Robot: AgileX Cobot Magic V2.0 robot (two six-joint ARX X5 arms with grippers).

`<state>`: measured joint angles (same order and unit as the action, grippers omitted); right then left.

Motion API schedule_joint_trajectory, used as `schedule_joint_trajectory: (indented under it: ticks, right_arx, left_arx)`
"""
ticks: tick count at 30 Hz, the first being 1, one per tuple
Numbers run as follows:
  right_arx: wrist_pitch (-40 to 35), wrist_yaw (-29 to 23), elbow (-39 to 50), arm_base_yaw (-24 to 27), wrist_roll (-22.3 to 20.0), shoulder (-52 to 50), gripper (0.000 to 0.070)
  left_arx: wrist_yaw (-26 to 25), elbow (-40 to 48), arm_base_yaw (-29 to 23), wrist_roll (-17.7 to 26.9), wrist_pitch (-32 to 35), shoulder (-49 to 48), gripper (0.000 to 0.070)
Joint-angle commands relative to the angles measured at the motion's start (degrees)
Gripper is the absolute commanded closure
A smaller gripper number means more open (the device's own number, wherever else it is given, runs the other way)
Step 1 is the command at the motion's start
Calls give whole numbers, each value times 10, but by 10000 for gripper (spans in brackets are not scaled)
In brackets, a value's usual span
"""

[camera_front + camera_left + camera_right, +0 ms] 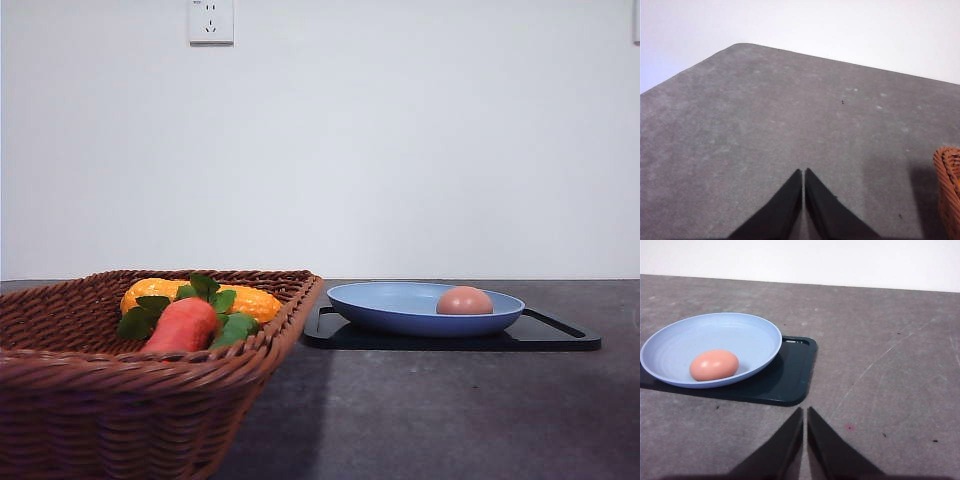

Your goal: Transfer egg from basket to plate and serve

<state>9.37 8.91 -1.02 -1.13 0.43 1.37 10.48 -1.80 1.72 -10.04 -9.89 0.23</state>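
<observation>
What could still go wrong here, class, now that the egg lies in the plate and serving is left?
1. The egg lies loose and off-centre in the shallow plate; a tilt or jolt during serving could roll it over the low rim.
2. The plate rests on the black tray and overhangs it; a push could make it slide off.
3. The basket sits close beside the tray, so a sideways move might bump it.
</observation>
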Motion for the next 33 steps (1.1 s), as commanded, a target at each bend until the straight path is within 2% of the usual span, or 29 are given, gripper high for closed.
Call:
schedule_joint_trajectory:
  ticks: [1,33]
  right_arx:
    - [-4,-1,5,0,7,-1,700]
    - [-4,-1,5,0,7,-1,700]
  left_arx:
    - [0,13,-1,-1,-8,-1,700]
    - [0,13,-1,-1,-8,-1,700]
